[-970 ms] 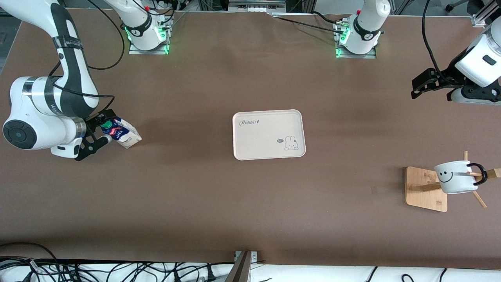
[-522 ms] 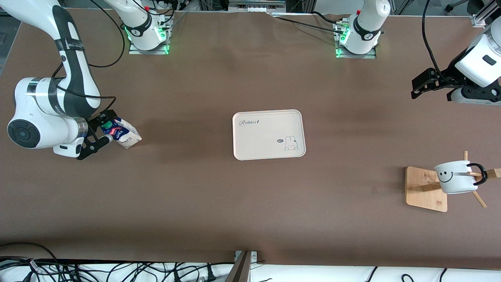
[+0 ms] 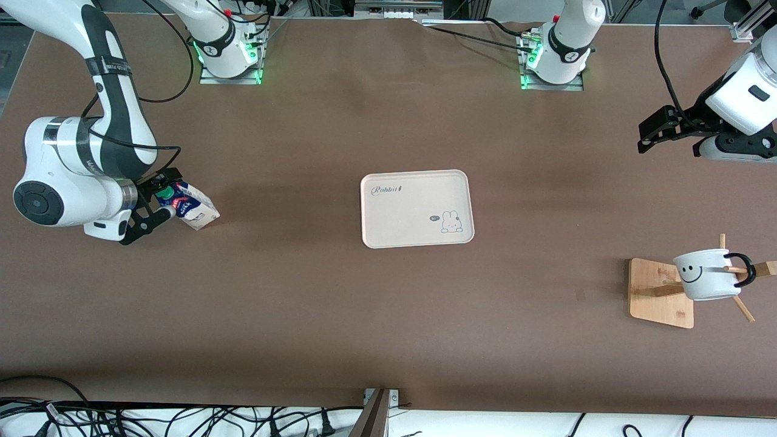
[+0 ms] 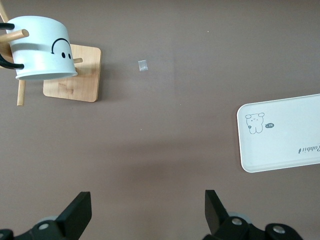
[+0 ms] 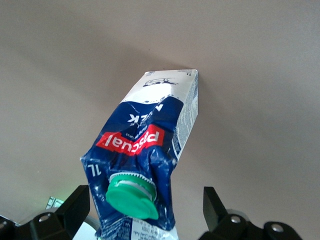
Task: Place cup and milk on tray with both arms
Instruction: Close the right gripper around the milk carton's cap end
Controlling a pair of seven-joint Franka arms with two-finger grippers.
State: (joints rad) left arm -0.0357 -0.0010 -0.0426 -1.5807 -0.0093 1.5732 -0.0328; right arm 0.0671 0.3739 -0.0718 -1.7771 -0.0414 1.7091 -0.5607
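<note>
While the desk (image 3: 340,315) looks the same as it did a second ago, the right arm (image 3: 79,176) has drifted a little toward the middle of the desk and settled lower around the milk, and that small shift is the only change to read. The left arm (image 3: 737,103) has not moved at all and waits at its own end of the desk.

The tray (image 3: 416,208) sits bare in the middle, well apart from both items, so neither placement is done yet. The wooden rack (image 3: 660,292) stands toward the left arm's end, nearer the front camera than the tray, and the cup (image 3: 704,274) hangs tipped on one of its pegs, untouched. The milk (image 3: 191,206) stands upright on the desk at the right arm's end, its green cap (image 5: 131,196) pointing at the wrist.

The right pincer (image 3: 152,209) is spread wide with one finger on each side of the carton's capped end, not yet pinching it; I judge the approach is nearly finished and closing is the next step. The left pincer (image 3: 658,128) is also spread, holding nothing, over bare desk and well away from the cup, so its reach has yet to begin
</note>
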